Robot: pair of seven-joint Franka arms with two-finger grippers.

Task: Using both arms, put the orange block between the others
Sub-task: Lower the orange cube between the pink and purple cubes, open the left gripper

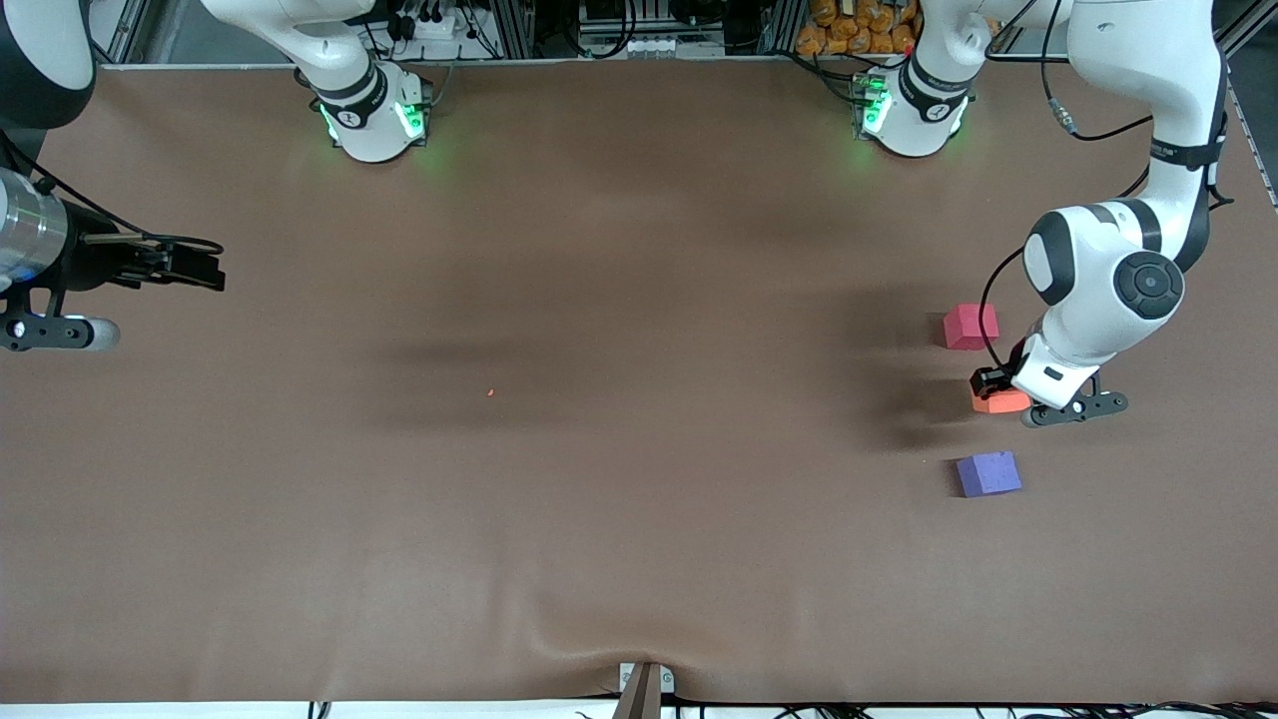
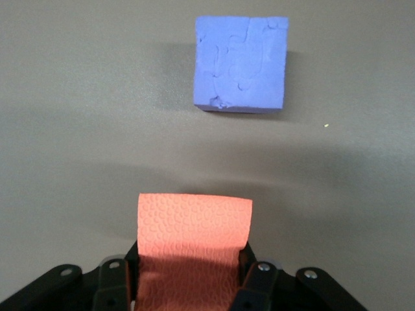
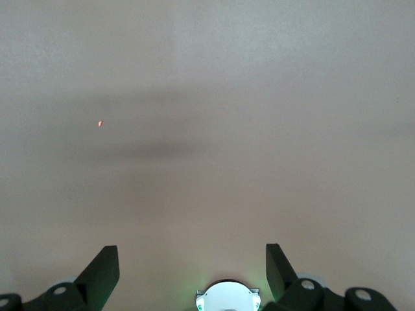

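Your left end effector (image 1: 990,391) is clamped on the orange block (image 1: 999,401), low over the gap between the red-pink cube (image 1: 969,326) and the nearer purple cube (image 1: 988,473), while your right end effector (image 1: 205,270) waits wide open, well apart.

The front view looks down from high across the table (image 1: 599,499), facing both arm bases. The left wrist view looks close past its jaws at the orange block (image 2: 193,240) between them and the purple cube (image 2: 240,63) ahead, both shared with the front view. The right wrist view looks past wide jaws at bare table.
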